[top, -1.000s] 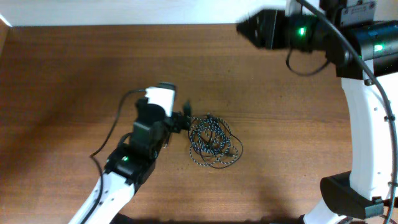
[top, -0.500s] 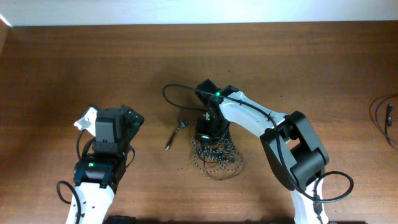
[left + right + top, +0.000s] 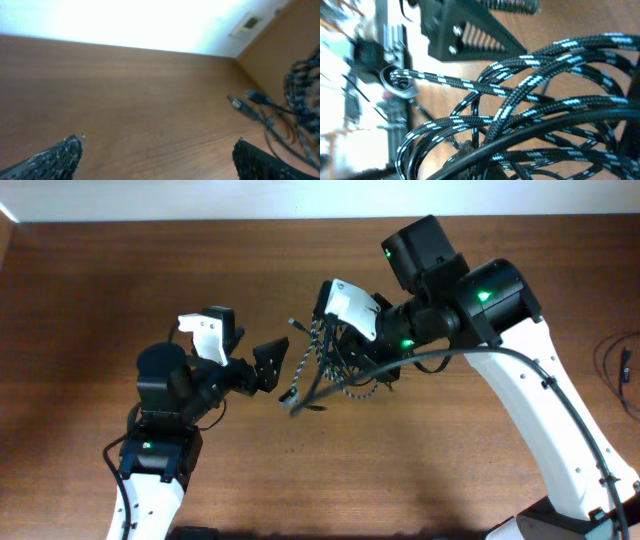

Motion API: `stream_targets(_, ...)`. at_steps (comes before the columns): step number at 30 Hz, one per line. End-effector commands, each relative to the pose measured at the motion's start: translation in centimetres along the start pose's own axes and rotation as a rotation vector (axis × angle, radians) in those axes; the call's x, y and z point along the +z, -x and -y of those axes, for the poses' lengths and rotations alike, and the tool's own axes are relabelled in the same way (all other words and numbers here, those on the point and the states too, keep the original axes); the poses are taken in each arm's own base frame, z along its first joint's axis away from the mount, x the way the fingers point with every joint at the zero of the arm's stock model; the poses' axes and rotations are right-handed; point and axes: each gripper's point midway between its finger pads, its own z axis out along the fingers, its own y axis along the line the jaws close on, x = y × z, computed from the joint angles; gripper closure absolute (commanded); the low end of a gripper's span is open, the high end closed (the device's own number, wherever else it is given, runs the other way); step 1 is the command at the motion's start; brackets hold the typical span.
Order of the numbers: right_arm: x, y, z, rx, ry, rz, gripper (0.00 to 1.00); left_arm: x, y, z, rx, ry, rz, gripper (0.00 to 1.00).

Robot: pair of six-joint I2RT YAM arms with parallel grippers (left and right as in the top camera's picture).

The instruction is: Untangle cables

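The cables (image 3: 335, 370) hang as one tangled bundle above the table: a braided black-and-white cable looped with thin black ones, and plug ends dangle at the lower left (image 3: 297, 392). My right gripper (image 3: 332, 342) is shut on the top of the bundle and holds it up. The braided loops (image 3: 530, 80) fill the right wrist view and hide its fingers. My left gripper (image 3: 255, 352) is open and empty just left of the bundle, apart from it. In the left wrist view the bundle (image 3: 302, 95) and its plug ends (image 3: 241, 104) lie to the right of the open fingertips (image 3: 252, 160).
Thick black cords (image 3: 620, 365) lie at the table's right edge. The wall edge runs along the top of the table (image 3: 200, 222). The left gripper's black finger (image 3: 470, 30) shows at the top of the right wrist view.
My right gripper has lifted the cable bundle off the table. My left gripper is now close to the bundle, with its jaws open.
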Motion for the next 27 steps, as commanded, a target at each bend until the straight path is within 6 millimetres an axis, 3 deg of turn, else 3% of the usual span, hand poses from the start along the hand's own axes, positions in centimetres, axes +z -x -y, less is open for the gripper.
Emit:
stream_targets(1,-0.1,-1.2,1.2,-0.162,-0.074,-0.077,0.96,-0.5,1.5,3.5,0.080,-0.186,0.043,0.01)
stream_targets(2,0.1,-1.8,1.6,-0.186,-0.084,-0.111,0.96,-1.2,2.3,6.1,0.134,-0.327,0.069,0.01)
stream_targets(3,0.3,-2.3,1.6,-0.181,-0.071,-0.129,0.96,-1.7,2.8,7.2,0.170,-0.389,0.091,0.01)
stream_targets(6,1.0,-3.4,1.3,-0.211,-0.021,-0.175,0.96,-2.0,3.7,7.8,0.088,-0.419,0.104,0.01)
stream_targets(9,1.2,-3.5,1.3,-0.209,-0.015,-0.176,0.96,-1.7,3.7,7.6,-0.072,-0.424,0.072,0.01)
stream_targets(11,1.2,-3.5,1.3,-0.209,-0.014,-0.176,0.96,0.6,2.3,5.9,-0.247,-0.403,-0.011,0.01)
stream_targets(13,1.2,-3.5,1.3,-0.209,-0.014,-0.176,0.96,2.6,2.3,4.9,-0.386,-0.412,-0.031,0.01)
stream_targets(16,1.2,-3.5,1.3,-0.209,-0.015,-0.176,0.96,2.9,3.3,6.7,-0.339,-0.486,0.008,0.01)
stream_targets(19,1.2,-3.5,1.3,-0.208,-0.015,-0.176,0.96,2.5,2.3,8.6,-0.261,-0.567,-0.035,0.01)
stream_targets(21,1.2,-3.5,1.3,-0.208,-0.015,-0.176,0.96,2.3,2.3,8.8,-0.256,-0.579,-0.040,0.01)
stream_targets(23,1.2,-3.5,1.3,-0.208,-0.015,-0.176,0.96,0.9,3.2,10.7,-0.155,-0.686,-0.006,0.01)
stream_targets(27,1.2,-3.5,1.3,-0.205,-0.015,-0.176,0.96,1.3,3.7,9.5,-0.178,-0.638,0.019,0.01)
